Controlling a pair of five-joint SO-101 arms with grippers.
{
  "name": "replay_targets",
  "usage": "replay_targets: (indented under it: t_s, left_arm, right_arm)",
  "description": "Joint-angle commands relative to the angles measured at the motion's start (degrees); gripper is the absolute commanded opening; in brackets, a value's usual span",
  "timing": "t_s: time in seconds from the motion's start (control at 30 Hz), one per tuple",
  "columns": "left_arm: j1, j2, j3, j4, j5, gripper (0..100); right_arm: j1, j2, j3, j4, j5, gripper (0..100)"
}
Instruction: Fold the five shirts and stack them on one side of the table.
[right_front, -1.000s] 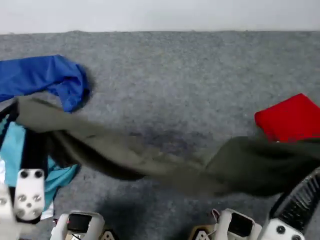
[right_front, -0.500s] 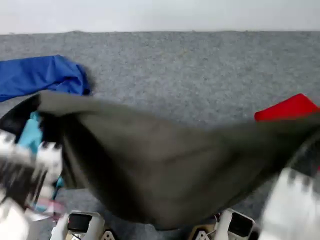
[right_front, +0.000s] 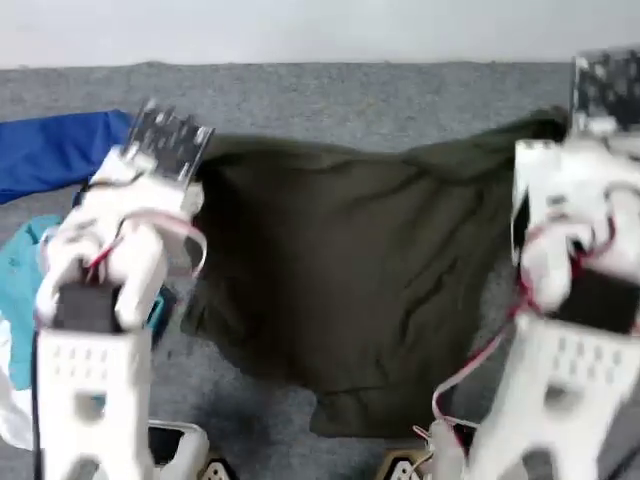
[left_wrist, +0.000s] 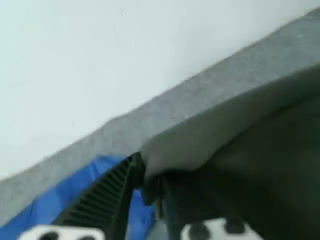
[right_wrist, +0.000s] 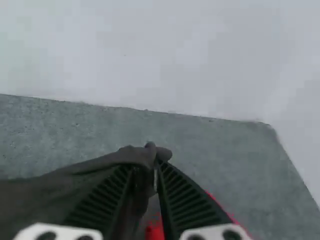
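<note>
While logging the olive shirt (right_front: 370, 280) first: found held up by two upper corners and stretched wide over the middle of the grey bench (right_front: 350, 95), with the lower hem drooping loose toward the arm bases (right_front: 165, 445). Not folded, not laid flat. Gripped at one corner by the left tool (left_wrist: 145, 174), clamped tight on a bunched edge of the cloth, close by the blue shirt (right_front: 60, 150). Gripped at the opposite corner by the right tool (right_wrist: 152, 156), likewise clenched on a pinch of olive fabric, above a patch of red shirt (right_wrist: 154, 232). Noted on the left part of the bench: blue shirt crumpled toward the far edge, teal shirt (right_front: 22, 275) rumpled nearer the bases, partly behind the left arm (right_front: 100, 330); something white (right_front: 10, 400) just beside it, possibly another garment, cannot tell. Cannot tell from the red patch whether folded. Judged early in the task: one shirt in hand and only spread for folding; blue and teal plainly unfolded; no stack seen. Left to do, by estimate: lay olive flat, fold, set to one side, then repeat for the rest. Worth watching: drooping hem catching on the arm bases while lowering.
</note>
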Motion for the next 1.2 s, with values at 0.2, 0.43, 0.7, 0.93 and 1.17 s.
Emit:
replay_targets:
  t_s: [0.2,0.43,0.7,0.93,1.17]
  left_arm:
    - [-1.1,32.5,-17.0,-14.9,-1.6,1]
    - [-3.7,52.7,-30.6,-14.5,-1.7,1]
    - [-3.7,62.9,-44.0,1.3,-1.9,1]
    - [-3.7,63.4,-49.9,20.3,-10.5,1]
    - [-3.8,63.1,-53.8,37.0,-16.0,1]
  right_arm:
    - [-0.6,26.9,-22.3,-11.0,0.7,0.9]
    - [-3.3,45.5,-36.7,-9.7,0.8,0.9]
    - [-3.7,52.3,-47.5,9.1,1.1,0.9]
    - [-2.9,50.3,-55.8,36.9,3.7,0.9]
    - [-1.5,37.1,-44.7,44.5,6.5,0.9]
